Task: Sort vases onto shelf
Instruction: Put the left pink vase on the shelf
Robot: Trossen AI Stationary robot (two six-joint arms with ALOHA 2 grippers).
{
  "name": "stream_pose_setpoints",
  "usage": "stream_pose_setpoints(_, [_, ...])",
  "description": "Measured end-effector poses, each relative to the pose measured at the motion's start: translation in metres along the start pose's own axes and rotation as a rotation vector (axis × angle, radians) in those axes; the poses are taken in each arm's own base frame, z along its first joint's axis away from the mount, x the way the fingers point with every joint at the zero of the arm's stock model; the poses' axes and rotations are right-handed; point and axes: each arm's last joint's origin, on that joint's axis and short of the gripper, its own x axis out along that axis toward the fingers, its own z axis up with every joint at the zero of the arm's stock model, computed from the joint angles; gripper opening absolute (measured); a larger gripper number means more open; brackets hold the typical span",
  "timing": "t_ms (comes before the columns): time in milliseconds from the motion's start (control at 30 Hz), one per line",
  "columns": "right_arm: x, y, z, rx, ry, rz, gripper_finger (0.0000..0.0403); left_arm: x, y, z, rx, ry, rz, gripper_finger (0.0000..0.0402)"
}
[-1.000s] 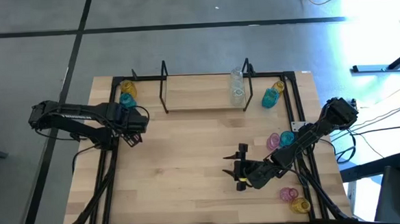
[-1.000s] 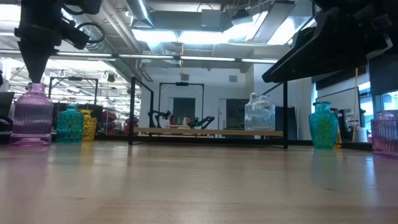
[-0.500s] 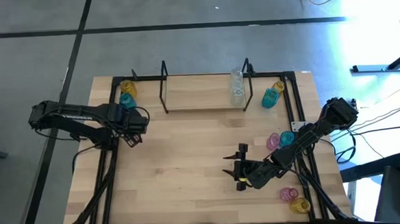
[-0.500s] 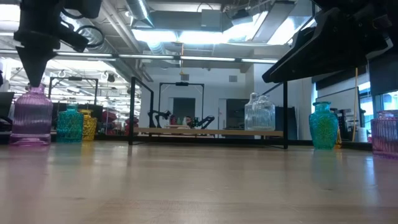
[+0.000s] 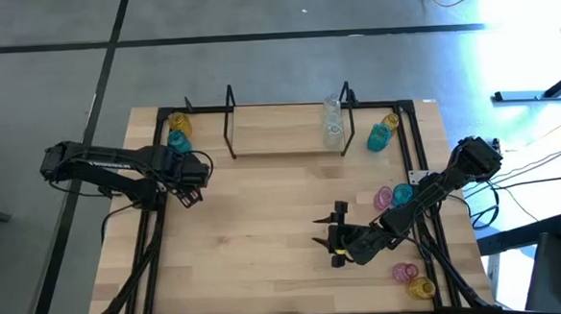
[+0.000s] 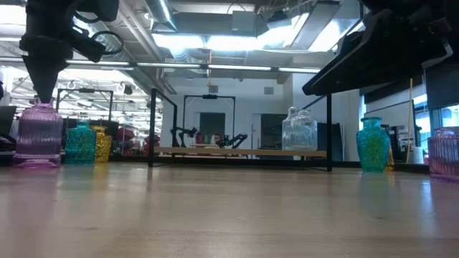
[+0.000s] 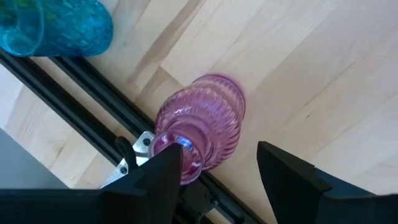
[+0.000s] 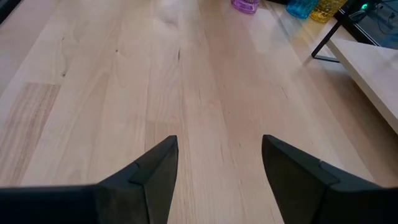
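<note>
Pink vase, ribbed, translucent, upright on table

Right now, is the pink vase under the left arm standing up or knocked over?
Upright. The pink vase stands on its base in the low view; the left wrist view looks down into its mouth.

Overhead view straight down, low view table-level, wrist views close above tabletop

open right claw over tabletop
</note>
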Motion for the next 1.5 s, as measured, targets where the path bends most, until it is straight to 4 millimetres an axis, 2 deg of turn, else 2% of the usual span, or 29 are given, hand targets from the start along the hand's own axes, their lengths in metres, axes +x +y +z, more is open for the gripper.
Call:
stream_pose_setpoints(133, [0.0,0.0,0.0,-0.001,0.0,0.0,0.0221,0.0,0.0,0.0,0.0,0.0,0.0,0.018])
stream_pose_setpoints(467, [0.0,0.0,0.0,-0.001,0.001,0.0,0.0221,0.0,0.001,0.002,0.013,-0.012,0.001,0.0075])
stream_pose_setpoints(633, [0.0,0.0,-0.001,-0.008,0.008,-0.003,0.0221,0.007,0.003,0.003,0.012,-0.006,0.006,0.0042])
stream_pose_setpoints(1033, [0.0,0.0,-0.001,-0.009,0.01,-0.003,0.0221,0.006,0.003,0.005,0.056,-0.019,0.004,0.0036])
stream_pose_setpoints(1233, [0.0,0.0,-0.001,-0.01,0.013,0.002,0.0221,-0.005,-0.005,0.006,0.061,-0.063,-0.057,0.0035])
stream_pose_setpoints(1500, [0.0,0.0,-0.002,-0.015,0.017,0.006,0.0221,-0.011,-0.02,0.001,0.118,-0.11,-0.115,0.0035])
